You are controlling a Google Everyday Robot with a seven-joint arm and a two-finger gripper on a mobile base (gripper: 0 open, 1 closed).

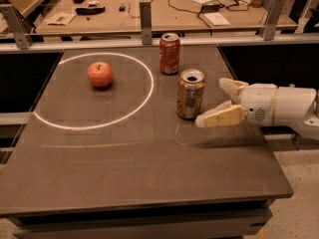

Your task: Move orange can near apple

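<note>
The orange can [190, 94] stands upright right of the table's middle, orange-brown with a whitish patch low on its side. The apple [99, 74] sits at the back left, inside a white circle [144, 96] marked on the table. My gripper [213, 103] comes in from the right at can height. Its fingers are open; the near finger [219, 117] almost touches the can's lower right side and the far finger [232, 86] stands a little to the can's right. The can is not between them.
A redder can [169, 53] with white lettering stands behind the orange can near the table's back edge. A metal rail [144, 15] runs along the back, with a cluttered wooden bench behind. The table's right edge [259, 133] lies under my arm.
</note>
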